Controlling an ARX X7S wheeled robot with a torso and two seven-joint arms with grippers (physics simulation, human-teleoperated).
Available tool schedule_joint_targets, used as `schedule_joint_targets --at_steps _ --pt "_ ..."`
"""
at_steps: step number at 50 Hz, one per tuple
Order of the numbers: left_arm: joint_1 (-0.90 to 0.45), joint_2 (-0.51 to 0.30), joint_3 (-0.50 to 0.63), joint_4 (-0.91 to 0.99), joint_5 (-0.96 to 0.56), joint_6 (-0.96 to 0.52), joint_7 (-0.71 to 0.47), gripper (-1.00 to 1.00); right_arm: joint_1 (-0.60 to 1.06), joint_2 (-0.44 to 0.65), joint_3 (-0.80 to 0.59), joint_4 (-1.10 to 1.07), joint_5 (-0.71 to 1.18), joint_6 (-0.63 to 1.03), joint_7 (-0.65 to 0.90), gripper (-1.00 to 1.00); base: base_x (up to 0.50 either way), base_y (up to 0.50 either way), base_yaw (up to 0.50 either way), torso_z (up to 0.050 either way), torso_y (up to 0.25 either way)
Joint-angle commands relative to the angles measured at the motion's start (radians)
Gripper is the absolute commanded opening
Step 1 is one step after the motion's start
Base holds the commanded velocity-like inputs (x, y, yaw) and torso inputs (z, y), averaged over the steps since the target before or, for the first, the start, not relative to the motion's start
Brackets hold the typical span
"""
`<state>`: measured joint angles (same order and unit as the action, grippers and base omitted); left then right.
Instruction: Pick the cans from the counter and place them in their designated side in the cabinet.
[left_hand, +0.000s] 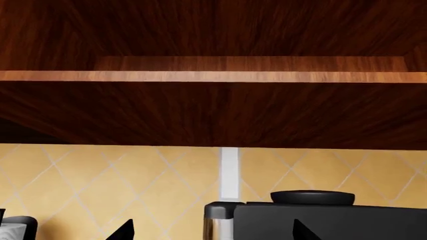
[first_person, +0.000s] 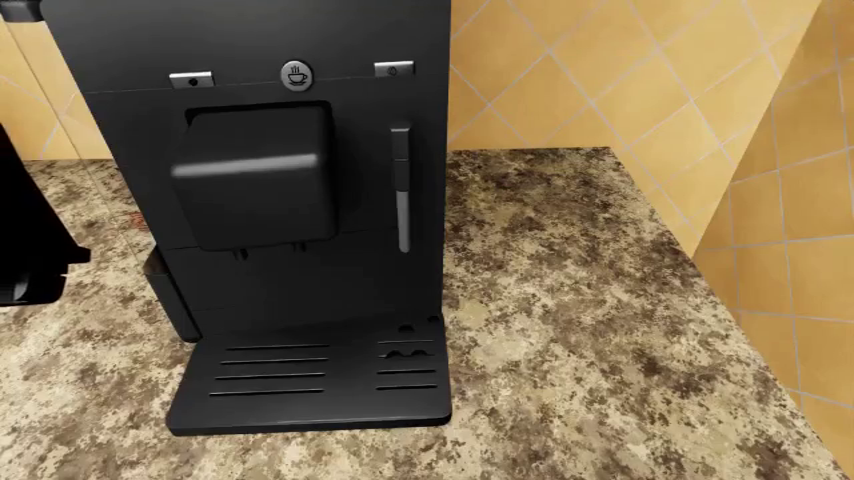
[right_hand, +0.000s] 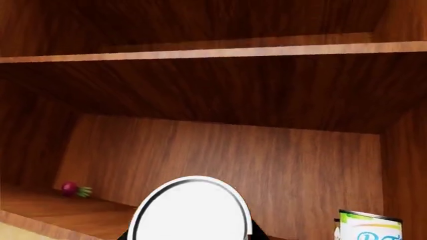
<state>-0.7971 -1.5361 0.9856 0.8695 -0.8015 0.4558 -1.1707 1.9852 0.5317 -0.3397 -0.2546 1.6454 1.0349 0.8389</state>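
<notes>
Right jaws: clamped on can (right_hand: 192, 210), round silver-white end facing camera, inside reddish wood-grain cabinet (right_hand: 220, 155). Left jaws: black tips only, state cannot tell. Yellow can (right_hand: 368, 226), white label, partial blue letters unreadable, stands on shelf near cabinet side wall. Speckled granite bench (first_person: 587, 330) carries matte black coffee machine (first_person: 287, 200).

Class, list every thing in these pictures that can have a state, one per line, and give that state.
Cabinet: open, inside showing.
Yellow can: upright on the cabinet shelf, apart from the gripper.
Round-ended can: right in front of the right wrist camera, end-on; whether it is gripped cannot be told.
Radish: lying on the shelf.
Coffee machine: upright on the counter, drip tray bare.
</notes>
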Motion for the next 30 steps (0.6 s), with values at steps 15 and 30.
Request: schedule_joint_targets --at_steps 15,30 --pt "-0.005 0.015 -0.013 0.005 -0.013 -0.023 0.012 1.00 0.234 -0.142 -0.136 0.402 -0.398 -0.106 -0.281 -1.00 0.00 0.00 0.00 0.000 0.000" --pt "0.019 0.020 0.001 -0.017 0.008 0.004 0.012 1.00 0.371 -0.426 -0.016 0.966 -0.885 -0.059 -0.555 -1.00 0.00 0.00 0.00 0.000 0.001"
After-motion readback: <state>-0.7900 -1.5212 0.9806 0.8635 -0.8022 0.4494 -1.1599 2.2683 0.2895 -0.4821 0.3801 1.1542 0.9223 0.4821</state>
